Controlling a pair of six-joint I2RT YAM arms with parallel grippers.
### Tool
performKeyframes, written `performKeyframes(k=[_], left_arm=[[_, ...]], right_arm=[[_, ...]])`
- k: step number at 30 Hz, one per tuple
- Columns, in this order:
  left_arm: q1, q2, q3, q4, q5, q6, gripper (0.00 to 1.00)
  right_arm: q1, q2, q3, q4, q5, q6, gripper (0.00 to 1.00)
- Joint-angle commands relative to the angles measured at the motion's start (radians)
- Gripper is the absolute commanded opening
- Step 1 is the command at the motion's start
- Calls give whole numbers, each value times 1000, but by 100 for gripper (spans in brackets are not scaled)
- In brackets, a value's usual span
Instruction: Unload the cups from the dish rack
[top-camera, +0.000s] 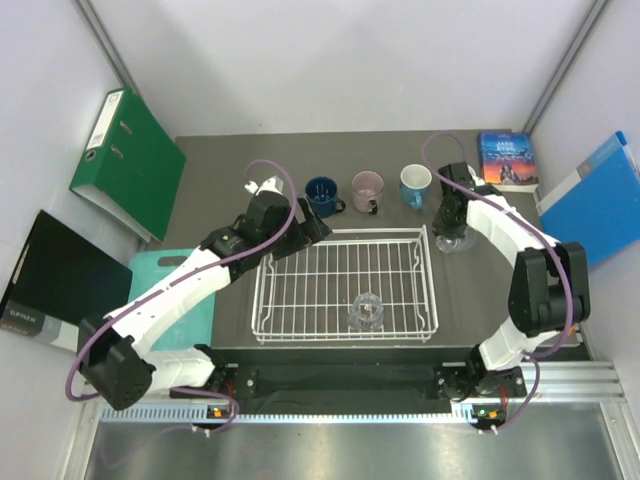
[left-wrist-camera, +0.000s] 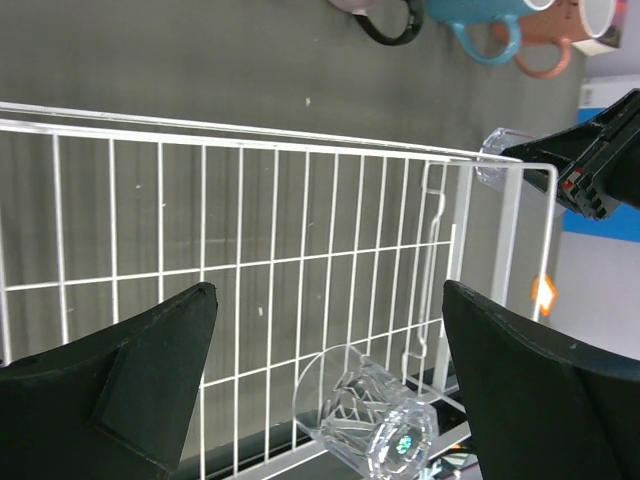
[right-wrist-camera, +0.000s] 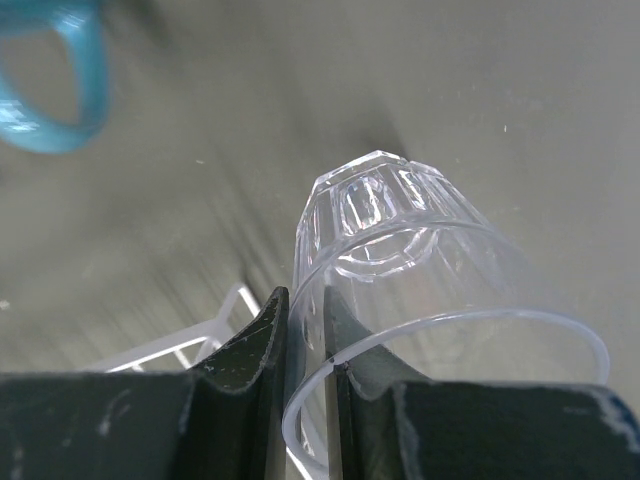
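Where right gripper (right-wrist-camera: 305, 325) closes, tumbler (right-wrist-camera: 400, 230) wall sits between.

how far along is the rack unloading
Mostly done. The navy mug, pink mug, light blue mug and orange mug stand on the table beyond the dish rack. In hand: the right tool grips a clear tumbler by its rim, outside the rack. Left: a second tumbler sits in the rack; the left tool is open over the rack.
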Motion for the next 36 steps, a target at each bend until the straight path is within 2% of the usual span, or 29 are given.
performKeyframes(k=[1,8,9,10,12,13,15,19,22,30,32,34,35,36], left_arm=[[1,13,50,-71,-32,45,99],[1,11,21,-62,-14,39,99],[1,13,18,-57,-10,39,99],[1,16,18,-57,-9,41,99],[1,17,21,-62,0,45,99],[1,14,19,-62,2,48,99],[-1,11,16,-59,2,50,99],[-1,-9,8,-45,2,53,99],[-1,-13,10,-40,2,60,99],[-13,-33,16,-42,-23,120,99],[-36,-32,22,-51,-46,151,99],[-117,-21,45,-81,-96,175,99],[-160,-16,56,-95,-181,189,99],[-254,2,80,-110,-235,211,99]], right_arm=[[-9,46,60,-28,23,46,0],[-9,84,48,-48,29,54,0],[-9,95,49,-48,25,49,3],[-9,95,51,-44,22,46,13],[-9,72,39,-24,14,38,23],[-7,59,31,-13,11,29,32],[-4,19,28,-5,11,23,39],[3,-33,69,-19,9,0,64],[14,-79,127,-37,-10,-12,76],[46,-342,224,-7,-49,-34,96],[48,-420,223,-7,-55,-43,98],[54,-478,188,2,-84,-63,100],[56,-545,163,16,-95,-71,100],[57,-578,117,34,-104,-84,100]])
